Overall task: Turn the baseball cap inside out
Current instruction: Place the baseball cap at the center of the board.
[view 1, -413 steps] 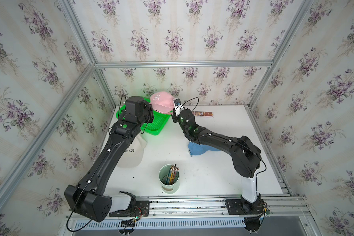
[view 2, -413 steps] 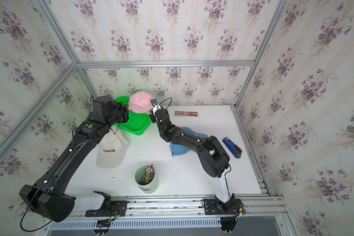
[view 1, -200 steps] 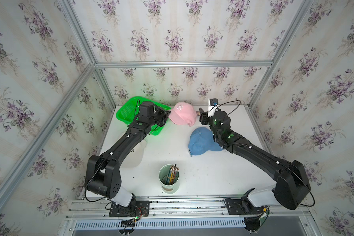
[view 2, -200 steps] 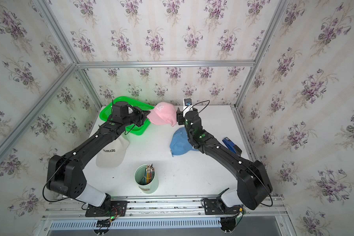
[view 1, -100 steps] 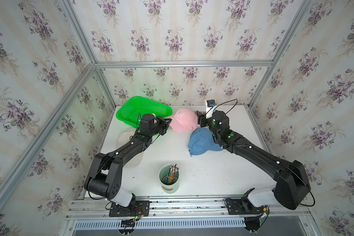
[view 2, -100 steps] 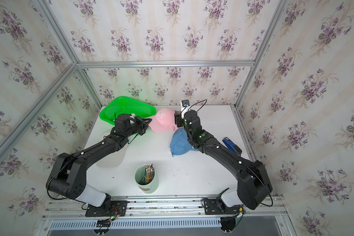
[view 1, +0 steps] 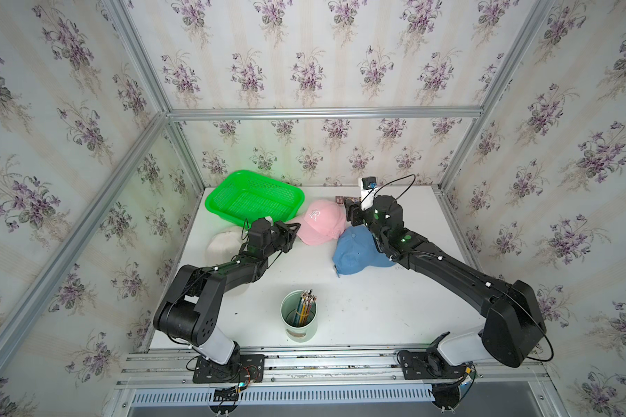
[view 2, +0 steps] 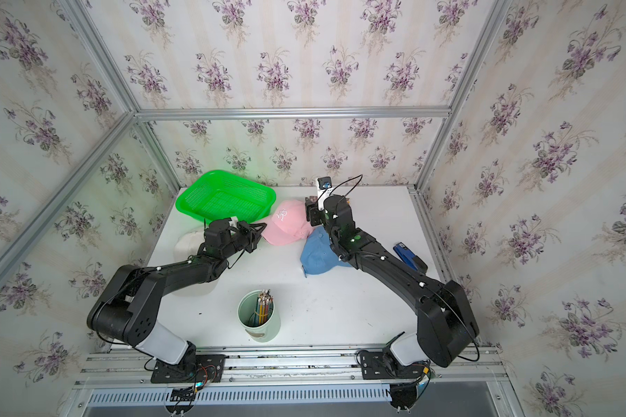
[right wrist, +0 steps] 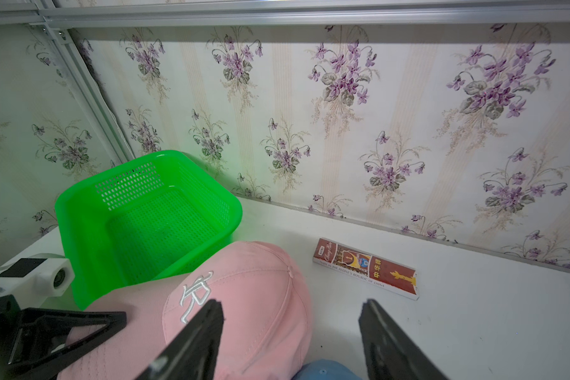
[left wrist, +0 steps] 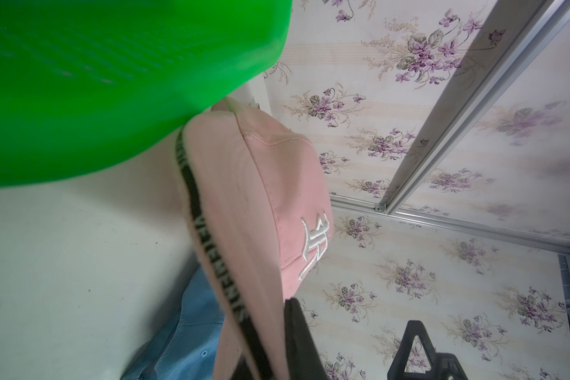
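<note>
- The pink baseball cap is being held crown-up above the table just beside the green basket, touching a blue cap.
- The left gripper is pinching its brim, fingers pressed together on it.
- The right gripper is hovering at the crown, on the side away from the basket, fingers spread.
- The white table is lying under all this. Floral wallpaper on an aluminium frame is rising behind the basket.

Enclosure walled on three sides by cream striped wallpaper printed with purple flower sprigs. Panels framed by aluminium profiles. White tabletop bounded by walls. Slotted aluminium rail mounted along front edge. Vented grey panel seen below rail. Scene lit evenly, soft shadows cast.
</note>
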Motion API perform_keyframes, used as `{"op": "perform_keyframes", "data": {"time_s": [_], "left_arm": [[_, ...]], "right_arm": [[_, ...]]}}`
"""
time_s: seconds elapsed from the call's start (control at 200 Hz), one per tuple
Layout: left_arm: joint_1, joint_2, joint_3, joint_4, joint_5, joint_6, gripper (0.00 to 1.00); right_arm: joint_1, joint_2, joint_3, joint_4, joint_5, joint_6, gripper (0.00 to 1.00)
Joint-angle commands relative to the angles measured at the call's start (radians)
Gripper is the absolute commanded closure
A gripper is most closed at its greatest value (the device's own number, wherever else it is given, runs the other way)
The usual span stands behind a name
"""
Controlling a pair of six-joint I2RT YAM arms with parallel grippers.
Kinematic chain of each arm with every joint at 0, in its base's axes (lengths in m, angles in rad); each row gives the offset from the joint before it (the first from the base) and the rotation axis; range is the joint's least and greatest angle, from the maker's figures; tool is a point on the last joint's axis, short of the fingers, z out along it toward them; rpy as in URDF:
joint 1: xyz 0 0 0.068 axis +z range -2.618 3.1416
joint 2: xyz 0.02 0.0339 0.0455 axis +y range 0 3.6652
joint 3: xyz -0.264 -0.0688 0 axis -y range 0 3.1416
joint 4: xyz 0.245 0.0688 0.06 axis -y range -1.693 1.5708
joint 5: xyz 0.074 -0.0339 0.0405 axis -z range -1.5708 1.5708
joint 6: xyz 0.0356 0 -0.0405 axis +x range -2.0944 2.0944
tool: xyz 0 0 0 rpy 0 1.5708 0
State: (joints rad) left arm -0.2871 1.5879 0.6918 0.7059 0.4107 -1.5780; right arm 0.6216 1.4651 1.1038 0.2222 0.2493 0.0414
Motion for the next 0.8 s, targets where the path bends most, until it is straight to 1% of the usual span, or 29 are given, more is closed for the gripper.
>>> {"op": "perform_keyframes", "data": {"time_s": [0.0, 0.055, 0.16, 0.23, 0.305, 0.395, 0.45, 0.485, 0.53, 0.569, 0.599, 0.614, 0.669, 0.704, 0.734, 0.794], "left_arm": [[0.005, -0.015, -0.024, 0.068, -0.001, 0.025, 0.9], [0.005, -0.019, -0.054, 0.078, -0.002, 0.02, 0.84], [0.014, -0.012, -0.153, 0.151, -0.03, -0.002, 0.82], [0.019, 0.019, -0.2, 0.241, -0.031, -0.02, 0.8], [0.021, 0.051, -0.224, 0.305, -0.03, -0.027, 0.76], [0.022, 0.052, -0.241, 0.322, -0.038, -0.011, 0.74], [0.021, 0.031, -0.24, 0.279, -0.037, 0.009, 0.72], [0.022, 0.01, -0.232, 0.236, -0.03, 0.033, 0.68], [0.021, -0.029, -0.221, 0.146, -0.027, 0.071, 0.59], [0.02, -0.074, -0.211, 0.056, -0.029, 0.111, 0.47], [0.016, -0.106, -0.209, -0.006, -0.039, 0.134, 0.46], [0.016, -0.124, -0.21, -0.035, -0.044, 0.143, 0.42], [0.014, -0.184, -0.218, -0.115, -0.057, 0.171, 0.36], [0.014, -0.231, -0.225, -0.159, -0.08, 0.179, 0.3], [0.014, -0.261, -0.228, -0.198, -0.087, 0.189, 0.28], [0.012, -0.319, -0.228, -0.292, -0.101, 0.21, 0.28]], "right_arm": [[0.0, 0.019, 0.015, 0.013, -0.023, 0.016, 0.3], [0.001, 0.036, 0.025, 0.012, -0.037, 0.023, 0.3], [0.003, 0.058, 0.036, 0.015, -0.072, 0.035, 0.3], [0.006, 0.063, 0.036, 0.015, -0.082, 0.038, 0.3], [0.01, 0.065, 0.037, 0.015, -0.089, 0.037, 0.3], [0.014, 0.068, 0.044, 0.007, -0.092, 0.03, 0.3], [0.014, 0.069, 0.05, -0.001, -0.09, 0.025, 0.3], [0.014, 0.068, 0.052, -0.005, -0.09, 0.022, 0.3], [0.015, 0.067, 0.053, -0.006, -0.088, 0.019, 0.3], [0.015, 0.067, 0.053, -0.005, -0.087, 0.017, 0.3], [0.015, 0.065, 0.054, -0.006, -0.085, 0.017, 0.3], [0.015, 0.064, 0.054, -0.007, -0.085, 0.017, 0.3], [0.016, 0.063, 0.054, -0.005, -0.083, 0.016, 0.3], [0.015, 0.063, 0.054, -0.003, -0.084, 0.017, 0.3], [0.015, 0.065, 0.054, -0.005, -0.087, 0.017, 0.3], [0.016, 0.071, 0.057, -0.005, -0.09, 0.022, 0.3]]}}
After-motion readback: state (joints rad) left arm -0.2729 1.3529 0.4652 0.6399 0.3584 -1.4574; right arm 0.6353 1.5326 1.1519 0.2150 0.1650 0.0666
